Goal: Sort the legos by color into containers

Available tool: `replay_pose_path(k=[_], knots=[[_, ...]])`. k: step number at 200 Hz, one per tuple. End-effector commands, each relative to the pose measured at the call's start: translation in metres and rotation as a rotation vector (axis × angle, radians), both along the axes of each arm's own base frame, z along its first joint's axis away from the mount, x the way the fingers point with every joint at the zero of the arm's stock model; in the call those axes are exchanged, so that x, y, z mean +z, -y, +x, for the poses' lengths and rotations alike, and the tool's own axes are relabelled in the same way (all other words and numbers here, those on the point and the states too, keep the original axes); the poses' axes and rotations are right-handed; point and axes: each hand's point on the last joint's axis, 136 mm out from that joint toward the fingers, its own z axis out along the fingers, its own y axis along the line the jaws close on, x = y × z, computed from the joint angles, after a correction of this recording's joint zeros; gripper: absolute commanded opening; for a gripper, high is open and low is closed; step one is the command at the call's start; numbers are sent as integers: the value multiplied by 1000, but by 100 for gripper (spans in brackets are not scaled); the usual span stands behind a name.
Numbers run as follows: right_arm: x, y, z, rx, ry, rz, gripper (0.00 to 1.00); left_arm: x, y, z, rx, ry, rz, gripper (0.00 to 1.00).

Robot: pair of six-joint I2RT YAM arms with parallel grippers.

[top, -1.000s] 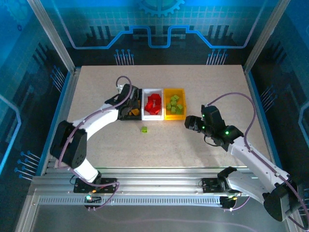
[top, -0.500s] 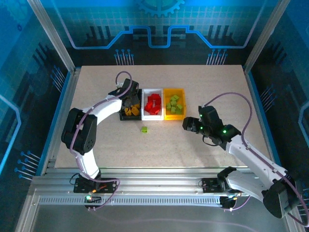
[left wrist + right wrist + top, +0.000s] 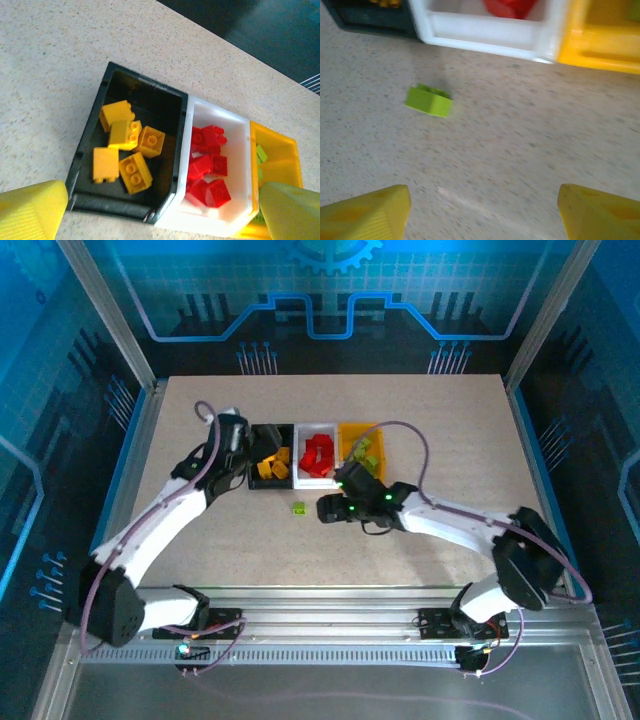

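Starting at the left gripper (image 3: 162,200): spread wide, with nothing between its yellow fingers (image 3: 30,212). Past them, looking down into the black bin (image 3: 150,95) and counting five yellow-orange legos (image 3: 127,150), bunched together, several touching. Wall to wall on its right, the white bin (image 3: 243,170) with a heap of red legos (image 3: 207,165). Touching that in turn, the yellow bin (image 3: 280,145), with a scrap of light green legos (image 3: 261,153) against its left wall. From above, finding the same left gripper (image 3: 246,452) at the left edge of the black bin, at the left end of the row of three. Hard to tell how high above the bin.

Moving to the right gripper (image 3: 482,200): also parted wide and gripping nothing, yellow fingertips (image 3: 370,210) low over the bare table (image 3: 520,150). Ahead and to the left, lying alone on the table, one loose green lego (image 3: 429,101). Apart from both fingers and just short of the white bin's front wall. From above, seeing the right gripper (image 3: 325,508) just right of that loose green lego (image 3: 298,507), near but not touching. Behind it, the right arm (image 3: 440,515) crossing the front of the yellow bin and hiding part of it.
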Motion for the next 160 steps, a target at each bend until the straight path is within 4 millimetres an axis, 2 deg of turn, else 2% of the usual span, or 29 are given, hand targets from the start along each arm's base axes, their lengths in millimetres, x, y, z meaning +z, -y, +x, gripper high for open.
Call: replay_pose_path(k=[1,29,68,114,160], knots=[[0,-37,15,29,35,13,79,-20,-4,-32,-7,-50,-31,99],[-22,-65,24,62,-3,-28,78,-35,-14,-57,8,-75,-39,99],[-45,-88,34,77,-35,-92,78,-45,-21,-69,30,-86,-34,99],[-69,-87,37,38,-87,-200,72,-47,-24,-72,36,-95,-30,99],[-76,-88,36,38,-93,-231,53,-51,-26,-74,39,-107,-25,99]])
